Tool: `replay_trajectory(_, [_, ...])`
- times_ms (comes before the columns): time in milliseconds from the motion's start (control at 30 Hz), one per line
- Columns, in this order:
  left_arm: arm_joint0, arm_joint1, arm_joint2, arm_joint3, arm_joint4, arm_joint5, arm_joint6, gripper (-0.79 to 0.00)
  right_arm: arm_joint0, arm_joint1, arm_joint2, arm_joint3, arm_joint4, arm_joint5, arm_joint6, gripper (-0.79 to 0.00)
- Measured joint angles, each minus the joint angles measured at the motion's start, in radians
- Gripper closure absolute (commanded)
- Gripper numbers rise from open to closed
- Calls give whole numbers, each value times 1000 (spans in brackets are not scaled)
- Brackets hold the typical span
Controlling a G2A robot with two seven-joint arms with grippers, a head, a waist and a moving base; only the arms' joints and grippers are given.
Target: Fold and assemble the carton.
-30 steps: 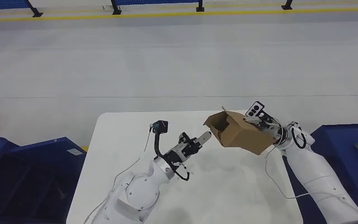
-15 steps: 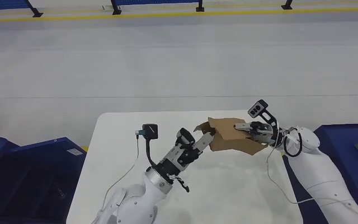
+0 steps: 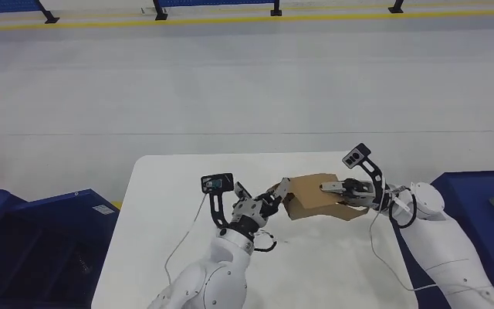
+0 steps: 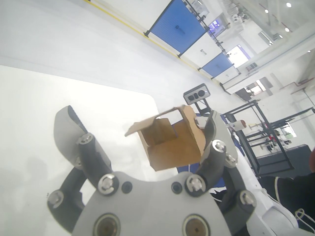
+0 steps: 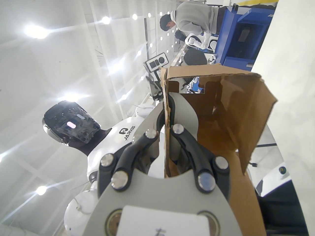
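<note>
1. Carton (image 3: 312, 201): brown corrugated board, part-formed and lying on its side over the right half of the tabletop (image 3: 170, 201). Whether it rests on the surface or hangs just above it cannot be told.
2. Carton, open end: it faces the left gripper (image 3: 276, 193). The left wrist view shows the hollow interior of the carton (image 4: 172, 146), with one loose flap (image 4: 140, 126) sticking outward, unfolded.
3. Carton, far end: the right wrist view looks along the carton (image 5: 221, 124) from behind. The end flaps stand open there too, and the room shows through.
4. Right gripper (image 3: 333, 188): it is at the carton's right-hand end. In its own wrist view the right gripper (image 5: 167, 104) has its fingers (image 5: 184, 114) closed on one side wall, one finger inside the carton and one outside.
5. Left gripper (image 4: 139, 117): its fingers (image 4: 66, 121) are spread wide and hold nothing. The carton's open end lies between them, close against one finger and well apart from the other.
6. Surroundings: two blue bins stand on the floor, one (image 3: 46, 232) to the left of the tabletop and one (image 3: 471, 193) to the right.
</note>
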Motion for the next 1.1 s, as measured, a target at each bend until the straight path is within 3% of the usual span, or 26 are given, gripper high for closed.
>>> replay_trajectory(167, [-11, -10, 19, 18, 19, 47, -35, -785, -7, -1, 11, -5, -3, -2, 4, 0])
replay_trajectory(533, [1, -25, 32, 43, 43, 55, -59, -785, 2, -7, 27, 9, 14, 3, 19, 0])
replay_trajectory(900, [-3, -45, 51, 70, 30, 6, -43, -785, 10, -16, 26, 18, 26, 13, 39, 0])
replay_trajectory(1100, [28, -50, 13, 24, -30, -34, -22, -785, 21, -22, 44, 56, 101, 31, 43, 0])
